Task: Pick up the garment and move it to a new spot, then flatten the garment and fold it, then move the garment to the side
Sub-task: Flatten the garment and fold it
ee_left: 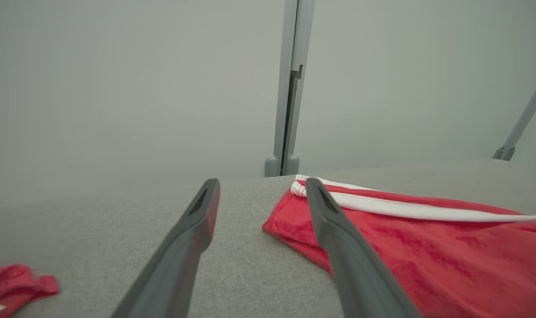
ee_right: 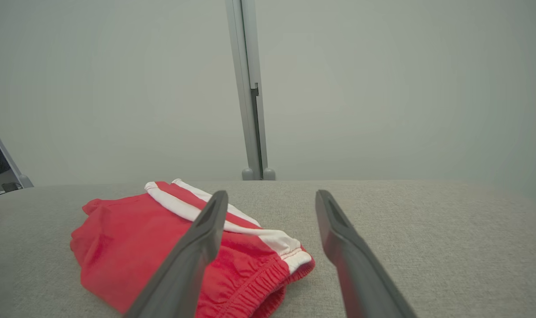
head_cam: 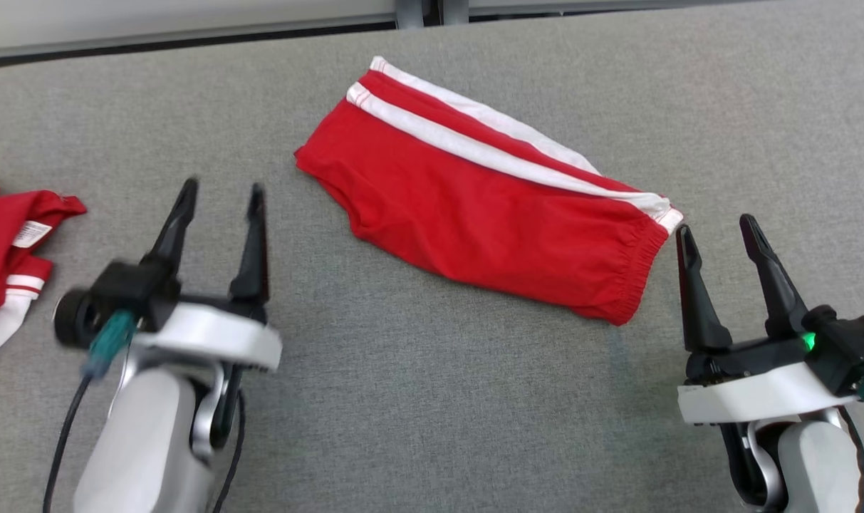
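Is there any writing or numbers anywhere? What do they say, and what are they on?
No text here can be read.
White tag on the red garment at the left edge: any print on it is too small and blurred to read.
Red shorts in the middle: no writing seen, just white stripes.

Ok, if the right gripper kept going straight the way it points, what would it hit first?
Can't say for sure: the red shorts' waistband corner lies just ahead of the inner finger of the right gripper. The gripper is raised above them, but its exact height is unclear, so it might pass over.
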Controlling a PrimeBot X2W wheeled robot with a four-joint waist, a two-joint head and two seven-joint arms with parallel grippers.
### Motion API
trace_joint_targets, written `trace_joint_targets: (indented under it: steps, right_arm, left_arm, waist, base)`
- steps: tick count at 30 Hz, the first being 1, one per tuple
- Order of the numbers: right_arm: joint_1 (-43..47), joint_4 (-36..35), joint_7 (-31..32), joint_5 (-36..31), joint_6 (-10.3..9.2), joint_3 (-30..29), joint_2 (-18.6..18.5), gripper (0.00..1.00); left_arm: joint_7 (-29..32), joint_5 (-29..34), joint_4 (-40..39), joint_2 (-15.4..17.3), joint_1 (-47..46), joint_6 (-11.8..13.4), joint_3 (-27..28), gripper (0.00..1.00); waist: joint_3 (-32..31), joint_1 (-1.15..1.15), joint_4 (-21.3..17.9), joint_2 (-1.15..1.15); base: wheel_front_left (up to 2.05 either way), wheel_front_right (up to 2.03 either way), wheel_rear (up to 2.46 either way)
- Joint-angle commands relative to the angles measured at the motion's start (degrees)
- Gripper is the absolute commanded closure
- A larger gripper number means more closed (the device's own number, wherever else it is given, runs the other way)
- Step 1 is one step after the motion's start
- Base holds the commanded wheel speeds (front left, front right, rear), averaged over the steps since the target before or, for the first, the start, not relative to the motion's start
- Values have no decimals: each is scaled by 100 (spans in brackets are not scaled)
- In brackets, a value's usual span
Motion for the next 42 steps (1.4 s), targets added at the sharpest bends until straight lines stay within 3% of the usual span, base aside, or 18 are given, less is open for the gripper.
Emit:
trace_joint_targets:
  steps: [1, 7, 10, 20, 22, 35, 42]
  right_arm:
    - [-104, -39, 13, 10, -10, 13, 7, 0]
    - [-334, 23, -81, 63, -10, 217, 42, 0]
    - [-438, 164, -152, 132, -9, 307, 95, 0]
    - [-419, 470, -321, 322, -9, 324, 192, 0]
    - [-474, 490, -340, 338, -9, 353, 203, 0]
    - [-481, 564, -385, 394, -9, 382, 150, 0]
    - [-294, 560, -305, 399, -9, 292, 74, 0]
  left_arm:
    - [113, 2, 101, -9, -317, -108, -78, 0]
    - [762, -109, 933, -97, -1360, -460, -403, 0]
    - [1232, -232, 1788, -28, -2022, -615, -441, 0]
    - [2435, -491, 3299, 89, -2624, -615, -392, 0]
    - [2424, -501, 3343, 102, -2667, -653, -426, 100]
    - [1589, -670, 3235, 142, -2265, -718, -365, 100]
    - [1001, -1046, 2423, -23, -1089, -609, -90, 100]
  waist:
    - [115, 0, -32, 0]
    - [444, 0, -350, 0]
    - [610, 0, -570, 0]
    - [700, 0, -749, 0]
    - [706, 0, -747, 0]
    - [598, 0, -641, 0]
    - [288, 0, -367, 0]
  base:
    - [0, 0, 0]
    - [0, 0, 0]
    - [0, 0, 0]
    - [0, 0, 0]
    - [0, 0, 0]
    - [0, 0, 0]
    - [0, 0, 0]
